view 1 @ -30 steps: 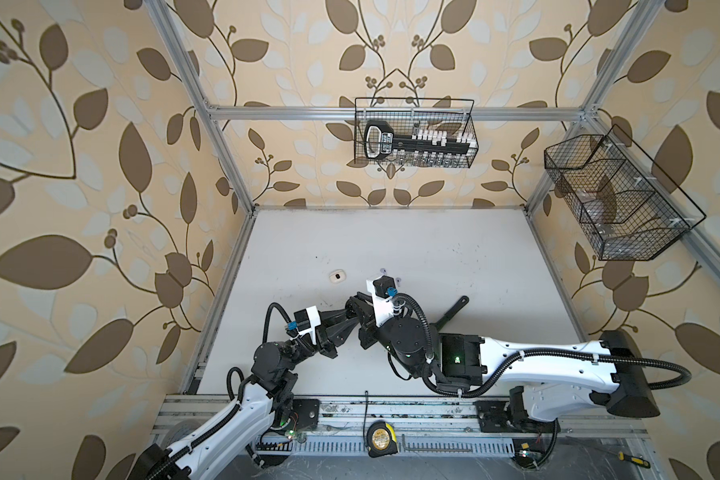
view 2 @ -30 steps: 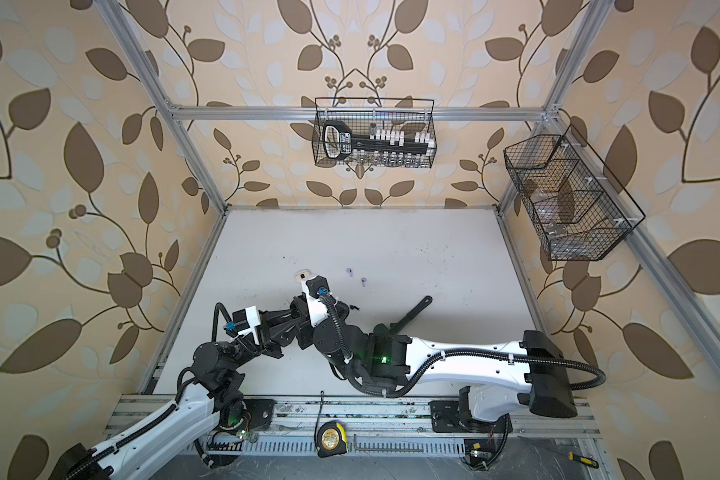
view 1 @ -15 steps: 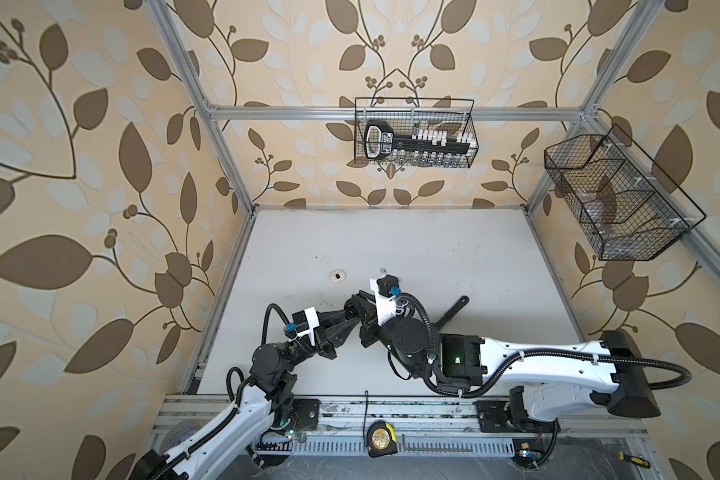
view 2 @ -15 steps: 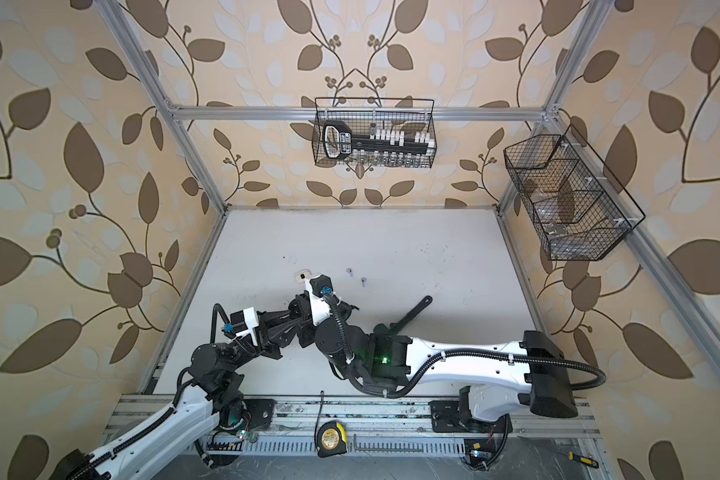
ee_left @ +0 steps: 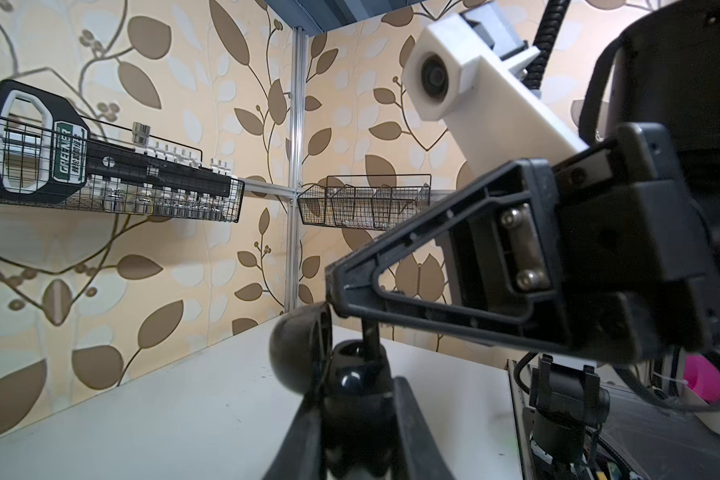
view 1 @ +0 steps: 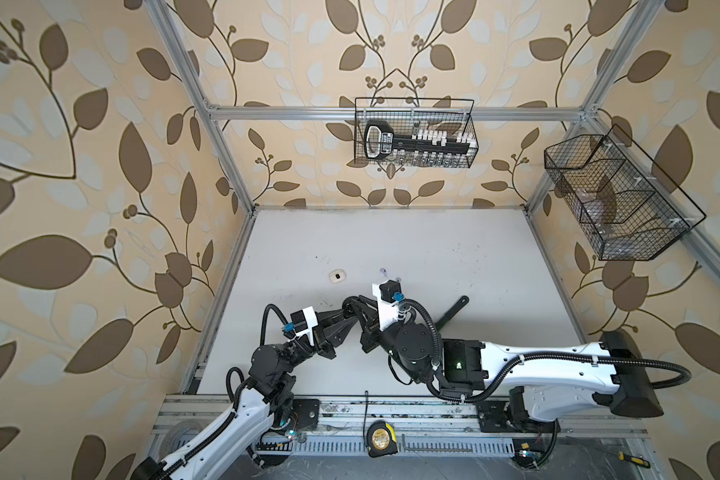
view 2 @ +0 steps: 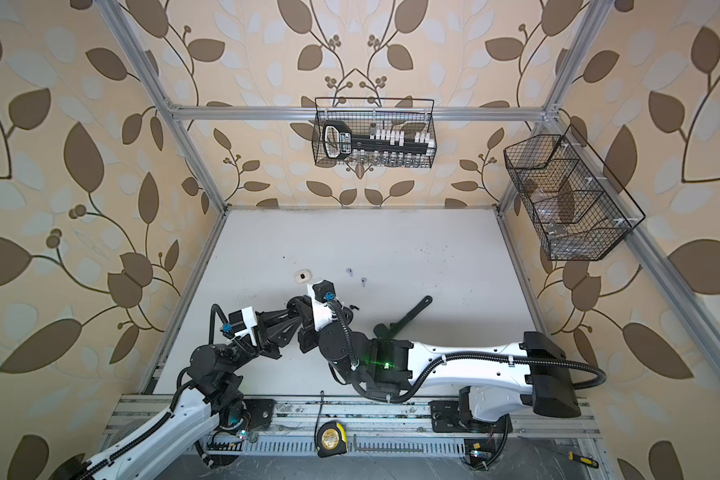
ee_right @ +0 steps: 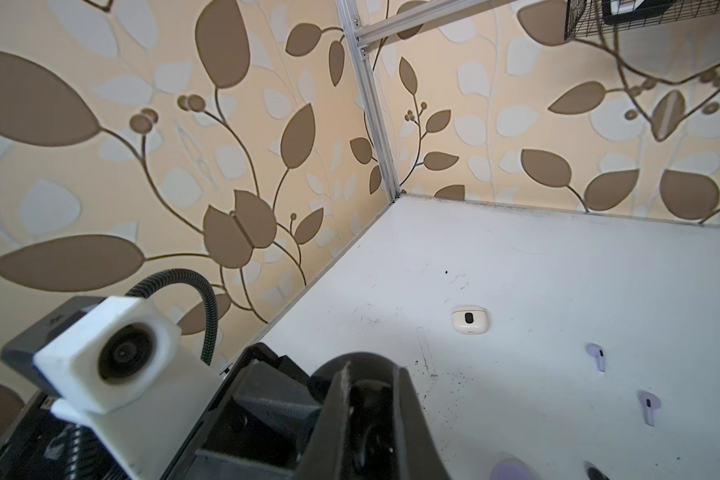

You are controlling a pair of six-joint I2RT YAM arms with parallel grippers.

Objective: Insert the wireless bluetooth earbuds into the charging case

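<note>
My left gripper (view 1: 348, 316) is shut on a black charging case (ee_left: 354, 386), held above the table's front middle with its round lid (ee_left: 300, 349) swung open. My right gripper (view 1: 356, 305) meets it from above, shut on a black earbud whose stem (ee_left: 368, 336) reaches down into the case. In the right wrist view the same case lid (ee_right: 358, 365) shows past my right gripper (ee_right: 368, 399). Two lilac earbuds (ee_right: 596, 356) (ee_right: 649, 407) lie loose on the table, also seen as lilac earbuds (view 2: 350, 272) (view 2: 363, 281) in a top view. A white case (view 1: 337, 275) lies shut farther left.
A black wrench-shaped tool (view 1: 449, 313) lies right of the grippers, partly under the right arm. A small black piece (view 2: 355, 307) sits beside the right wrist. Wire baskets hang on the back wall (view 1: 414, 133) and the right wall (view 1: 616, 195). A tape measure (view 1: 378, 438) rests on the front rail.
The right wrist has edged slightly to the right. Both grips are unchanged and the left arm has stayed put.
</note>
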